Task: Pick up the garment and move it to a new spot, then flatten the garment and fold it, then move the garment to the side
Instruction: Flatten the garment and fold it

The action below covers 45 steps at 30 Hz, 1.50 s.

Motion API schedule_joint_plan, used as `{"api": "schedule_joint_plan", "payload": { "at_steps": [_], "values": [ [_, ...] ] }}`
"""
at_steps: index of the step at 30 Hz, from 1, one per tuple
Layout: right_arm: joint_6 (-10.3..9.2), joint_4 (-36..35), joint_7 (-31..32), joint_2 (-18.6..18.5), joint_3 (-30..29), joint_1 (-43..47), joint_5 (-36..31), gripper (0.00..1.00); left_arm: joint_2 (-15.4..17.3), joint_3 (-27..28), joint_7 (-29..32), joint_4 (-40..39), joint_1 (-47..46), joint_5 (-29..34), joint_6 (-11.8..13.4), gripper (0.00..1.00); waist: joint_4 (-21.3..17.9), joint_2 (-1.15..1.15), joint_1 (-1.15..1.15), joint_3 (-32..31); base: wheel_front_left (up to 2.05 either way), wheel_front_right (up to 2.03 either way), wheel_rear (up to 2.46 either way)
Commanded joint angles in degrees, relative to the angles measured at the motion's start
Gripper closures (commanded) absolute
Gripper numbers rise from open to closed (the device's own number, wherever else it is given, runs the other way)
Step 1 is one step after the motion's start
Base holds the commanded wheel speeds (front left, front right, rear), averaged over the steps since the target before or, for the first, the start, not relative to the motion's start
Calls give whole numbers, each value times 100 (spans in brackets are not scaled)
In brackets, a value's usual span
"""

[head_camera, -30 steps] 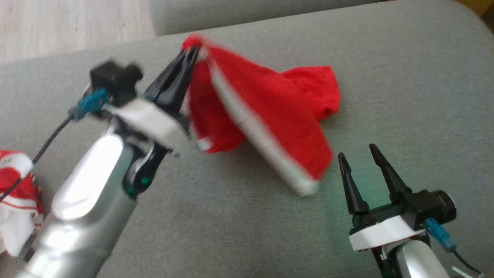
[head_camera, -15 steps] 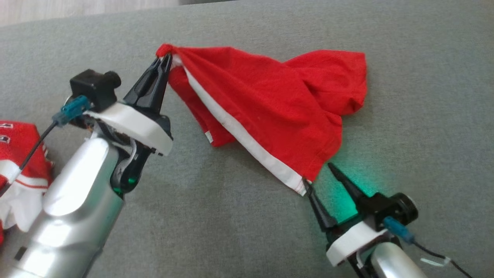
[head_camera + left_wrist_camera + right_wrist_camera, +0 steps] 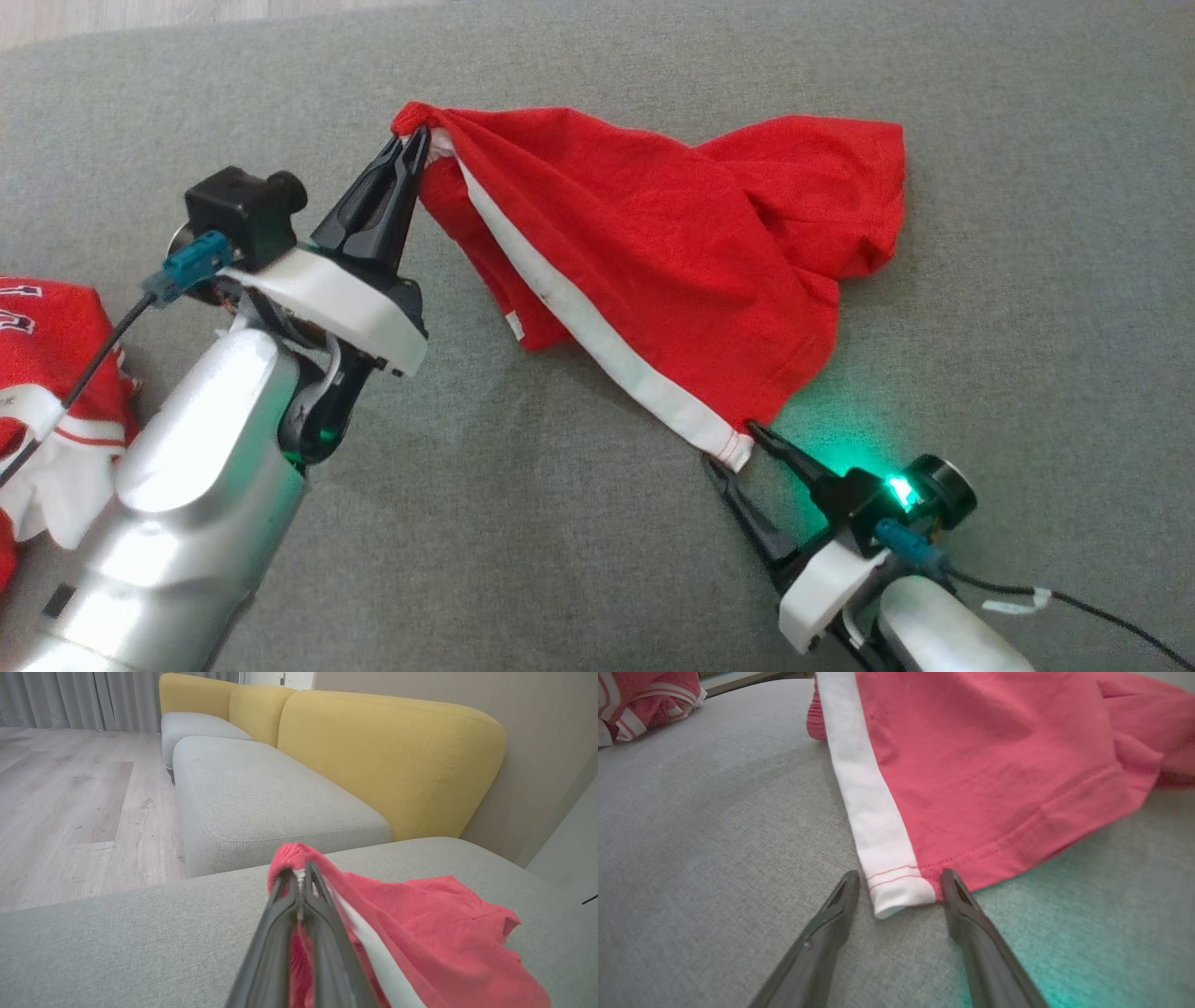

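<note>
Red knit cotton with a white side stripe, the soft shorts (image 3: 653, 252) lie rumpled on the grey fabric sofa seat (image 3: 560, 560), one corner lifted clear of it. Our left jaws are pinched shut on that bunched corner. Our right jaws stand wide apart astride the stripe's hem end (image 3: 896, 891), holding nothing. We judge the shorts light, limp and unlikely to slip, so the hem corner is the place to grip, then draw gently taut.

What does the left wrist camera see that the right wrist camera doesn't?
Left wrist view: yellow sofa backs, wooden floor, grey curtains, and the left jaws shut on a corner of the red shorts. Right wrist view: the right jaws open astride the white stripe's end, plus another red-and-white garment. Shared: the red shorts on the grey seat cushion.
</note>
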Motion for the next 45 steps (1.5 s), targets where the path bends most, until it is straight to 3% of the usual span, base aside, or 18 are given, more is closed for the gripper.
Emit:
{"api": "schedule_joint_plan", "payload": {
  "at_steps": [1,7,13,17,23,27,31,35,38,42,43,45],
  "values": [
    [-4,-47,-5,-32,117,-78,-29,100,172,192,-79,-108,-363,-39,-14,100,-7,0,0,-8,0,0,0],
    [-4,-430,-5,-41,-210,-106,-150,100,208,155,-158,-52,-398,-59,-21,100,-27,0,0,-36,0,0,0],
    [-4,-1598,-5,-110,-1205,-386,-338,100,386,132,-137,-223,-630,-154,-32,100,-153,0,0,122,0,0,0],
    [-4,-1951,-5,-549,-1459,-1480,-307,100,588,87,-1,-403,-1173,-171,-37,100,-316,0,0,475,0,0,0],
    [-4,-1557,-5,-1486,-1719,-3814,25,100,710,-522,-74,-431,-2841,-33,-39,100,-360,0,0,1185,0,0,0],
    [-4,-1367,-5,-1904,-1936,-5018,170,100,626,-716,-552,-66,-3971,89,-40,100,-424,0,0,1466,0,0,0],
    [-4,-1425,-5,-2321,-2116,-5659,135,100,563,-962,-1092,177,-4691,132,-40,100,-436,0,0,1561,0,0,0],
    [-4,-1798,-5,-2538,-2254,-5369,110,100,647,-1112,-1327,134,-4667,8,-40,100,-434,0,0,1533,0,0,0],
    [-4,-2171,-5,-2580,-2489,-4678,177,100,813,-1206,-1370,-84,-4172,0,-40,100,-408,0,0,1479,0,0,0],
    [-4,-2592,-5,-2524,-2647,-3228,346,100,1008,-1117,-1376,-693,-2922,242,-20,100,-359,0,0,1292,0,0,0],
    [-4,-2721,-5,-2460,-2695,-2400,450,100,1051,-1059,-1376,-978,-2101,391,35,100,-335,0,0,1147,0,0,0],
    [-4,-2870,-5,-2371,-2798,-1601,525,100,1106,-1103,-1377,-1194,-1289,634,109,100,-318,0,0,981,0,0,0]
  ]
}}
